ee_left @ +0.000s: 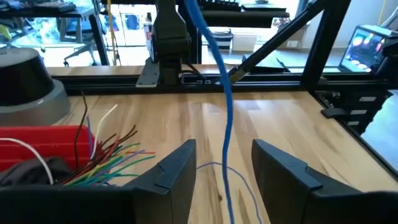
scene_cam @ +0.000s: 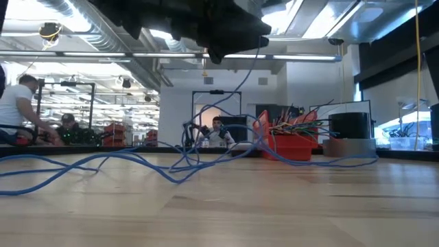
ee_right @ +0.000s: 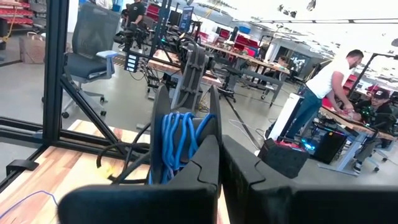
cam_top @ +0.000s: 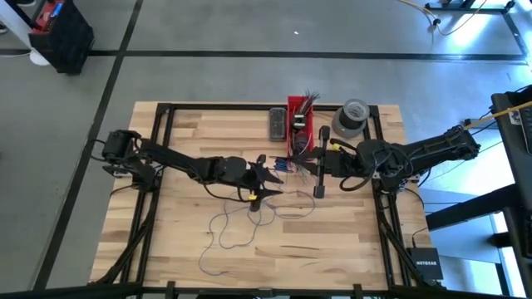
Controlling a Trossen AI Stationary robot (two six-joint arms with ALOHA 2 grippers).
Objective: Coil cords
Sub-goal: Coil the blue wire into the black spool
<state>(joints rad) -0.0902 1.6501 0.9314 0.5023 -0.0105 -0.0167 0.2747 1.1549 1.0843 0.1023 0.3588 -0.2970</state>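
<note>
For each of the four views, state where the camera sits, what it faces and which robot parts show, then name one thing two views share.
High: overhead, facing down at the table; both arms show.
Low: at tabletop height, facing across blue cord into the room; an arm hangs overhead.
Left wrist: on the left arm, facing across the table; open left hand around hanging cord.
Right wrist: on the right arm, facing the left hand; shut right hand shows.
Shared: the red bin in high, low and left wrist.
</note>
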